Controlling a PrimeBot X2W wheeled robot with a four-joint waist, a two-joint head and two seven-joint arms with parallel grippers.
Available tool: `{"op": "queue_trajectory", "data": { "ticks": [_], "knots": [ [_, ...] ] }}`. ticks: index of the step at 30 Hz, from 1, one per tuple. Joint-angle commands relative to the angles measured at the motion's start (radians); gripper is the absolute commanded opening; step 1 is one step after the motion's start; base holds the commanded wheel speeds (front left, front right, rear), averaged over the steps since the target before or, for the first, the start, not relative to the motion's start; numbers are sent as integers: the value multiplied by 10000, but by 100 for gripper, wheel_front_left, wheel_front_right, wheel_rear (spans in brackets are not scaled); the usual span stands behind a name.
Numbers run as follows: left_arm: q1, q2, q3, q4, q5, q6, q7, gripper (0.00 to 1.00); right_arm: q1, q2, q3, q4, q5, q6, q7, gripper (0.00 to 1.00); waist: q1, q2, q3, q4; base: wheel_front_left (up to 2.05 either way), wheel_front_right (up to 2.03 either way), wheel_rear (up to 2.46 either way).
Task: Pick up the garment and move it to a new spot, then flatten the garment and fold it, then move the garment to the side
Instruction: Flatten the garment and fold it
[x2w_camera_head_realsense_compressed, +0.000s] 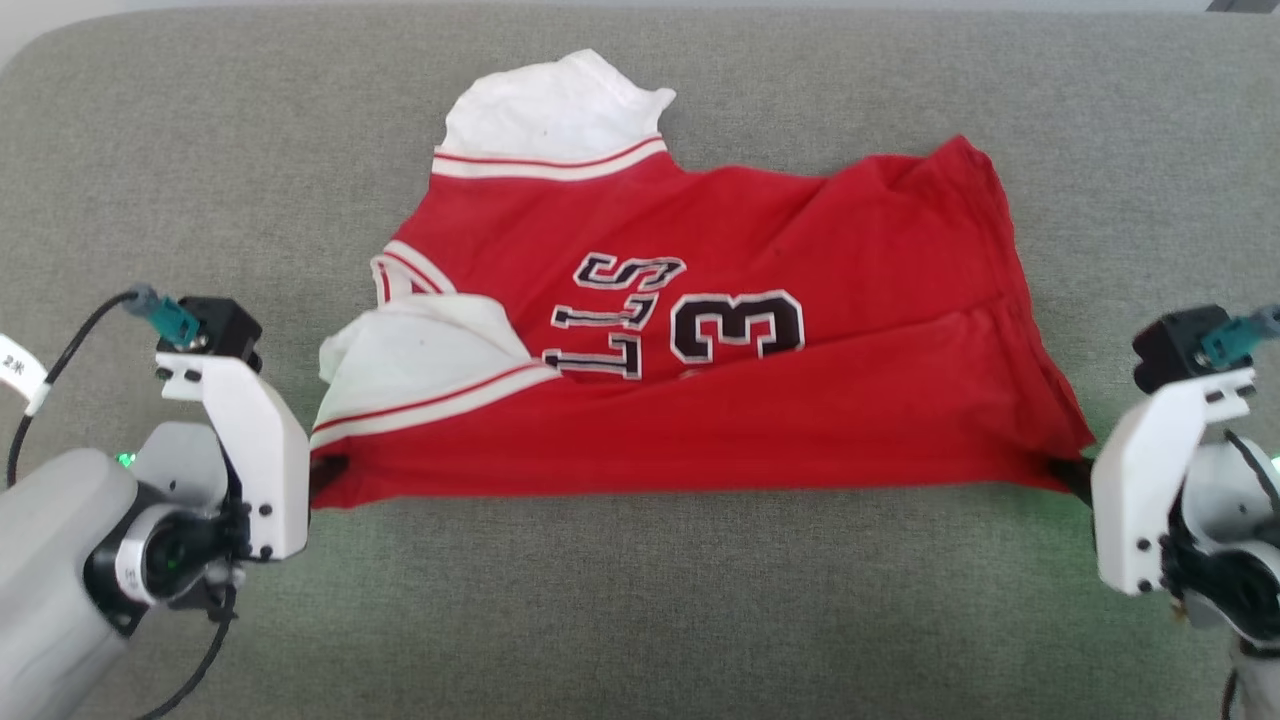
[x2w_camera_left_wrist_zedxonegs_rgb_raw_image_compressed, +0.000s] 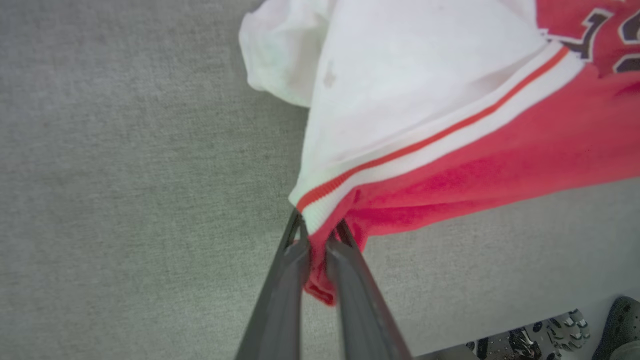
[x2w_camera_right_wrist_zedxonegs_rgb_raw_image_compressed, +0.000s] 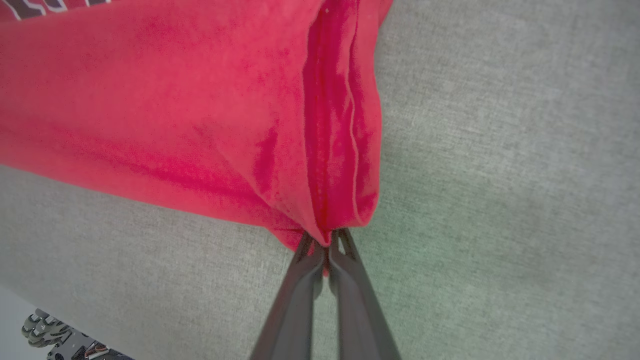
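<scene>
The garment (x2w_camera_head_realsense_compressed: 700, 330), a red shirt with white sleeve ends and black lettering, lies spread on the grey surface with its near edge pulled taut between both arms. My left gripper (x2w_camera_head_realsense_compressed: 325, 480) is shut on the garment's near left corner, just below the striped trim; its dark fingers pinch the red and white cloth (x2w_camera_left_wrist_zedxonegs_rgb_raw_image_compressed: 350, 165) at my left gripper (x2w_camera_left_wrist_zedxonegs_rgb_raw_image_compressed: 320, 230). At the near right corner my right gripper (x2w_camera_head_realsense_compressed: 1070, 470) is shut on the bunched red hem (x2w_camera_right_wrist_zedxonegs_rgb_raw_image_compressed: 340, 150), seen close at my right gripper (x2w_camera_right_wrist_zedxonegs_rgb_raw_image_compressed: 327, 240).
The grey fabric surface (x2w_camera_head_realsense_compressed: 640, 620) runs wide around the shirt, with free room on every side. Its front edge shows in both wrist views, with dark objects on the floor (x2w_camera_left_wrist_zedxonegs_rgb_raw_image_compressed: 560, 335) below.
</scene>
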Motion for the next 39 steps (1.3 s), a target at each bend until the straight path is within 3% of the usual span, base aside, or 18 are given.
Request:
{"op": "queue_trajectory", "data": {
  "ticks": [1, 9, 15, 16, 17, 18, 19, 20, 27, 34, 39],
  "knots": [
    [243, 247, 25, -295, 57, 224, 42, 0, 313, -30, -162, -386, 47, -12, 261, 0, -1, 0, 7, 8, 0, 0, 0],
    [1072, 560, -93, -1537, -129, 867, -125, 0, 1582, 420, -970, -1519, -159, -12, 1314, 0, -1, 0, 121, 2, 0, 0, 0],
    [1425, 272, -266, -1179, -277, 809, -169, 2, 2087, 876, -947, -1006, -240, -12, 1197, 0, -1, 0, 228, -58, 0, 0, 0],
    [1425, 205, -297, -1062, -252, 776, -188, 16, 2056, 913, -899, -849, -252, -12, 1083, 0, -1, 0, 244, -72, 0, 0, 0],
    [1393, 127, -325, -928, -217, 739, -205, 44, 2020, 958, -848, -695, -234, -12, 965, 0, -1, 0, 250, -85, 0, 0, 0],
    [1352, 60, -331, -817, -202, 695, -227, 83, 1988, 932, -800, -556, -303, -12, 825, 25, -1, 0, 253, -100, 0, 0, 0],
    [1310, 16, -317, -709, -216, 650, -246, 100, 1915, 890, -752, -444, -366, -12, 658, 68, -1, 0, 252, -118, 0, 0, 0],
    [1243, 24, -319, -619, -174, 624, -238, 100, 1853, 892, -714, -371, -344, -12, 507, 100, -1, 0, 244, -135, 0, 0, 0],
    [743, 622, -43, -1082, -64, 586, -10, 100, 1781, 750, -916, -864, -362, -20, -212, 100, -1, 0, 111, -291, 0, 0, 0],
    [-133, 1422, 275, -1834, 366, 864, 442, 100, 1515, 1391, -1331, -2172, -611, -15, -1718, 100, -1, 0, 143, -751, 0, 0, 0],
    [-1053, 1594, 596, -1647, 747, 653, 431, 100, 1086, 1855, -1226, -2800, -841, -10, -3451, 100, -1, 0, 327, -1309, 0, 0, 0]
  ]
}}
